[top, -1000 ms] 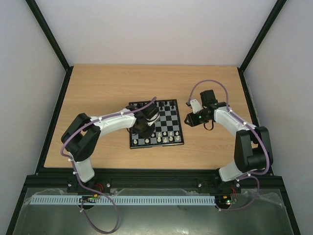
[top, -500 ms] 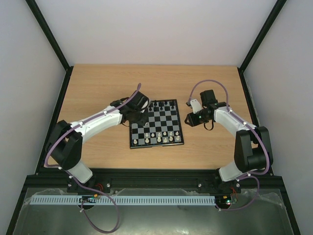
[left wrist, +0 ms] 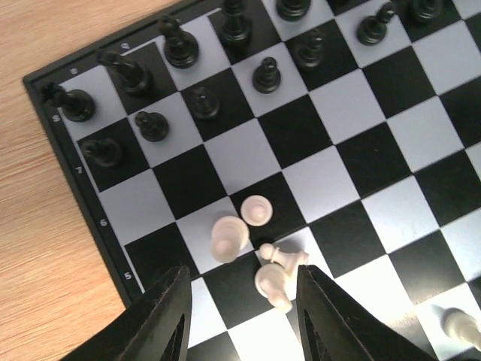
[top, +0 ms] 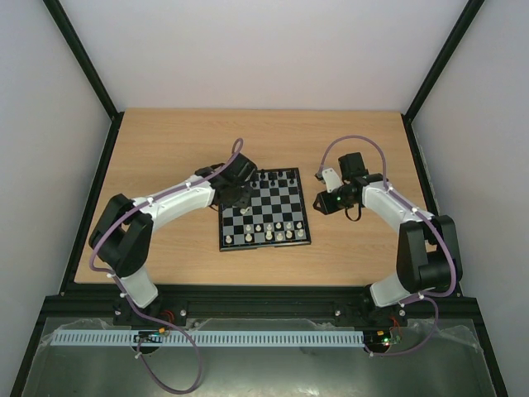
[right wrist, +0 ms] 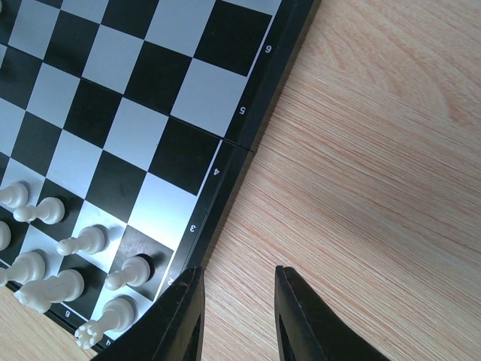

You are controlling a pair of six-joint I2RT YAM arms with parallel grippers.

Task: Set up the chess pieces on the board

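The board lies mid-table. Black pieces stand along its far rows and cream-white pieces along its near rows. My left gripper hovers open over the board's far-left part. In the left wrist view the left gripper is open and empty above a small cluster of white pieces: three upright and a fallen pawn among them. Black pieces stand beyond. My right gripper is open and empty over bare wood at the board's right edge.
The wooden table extends around the board, framed by black rails and pale walls. White pieces stand in the board corner by the right gripper's left finger.
My left arm swung from the board's near-left part to the far-left part, then moved only slightly. The right arm has not moved.
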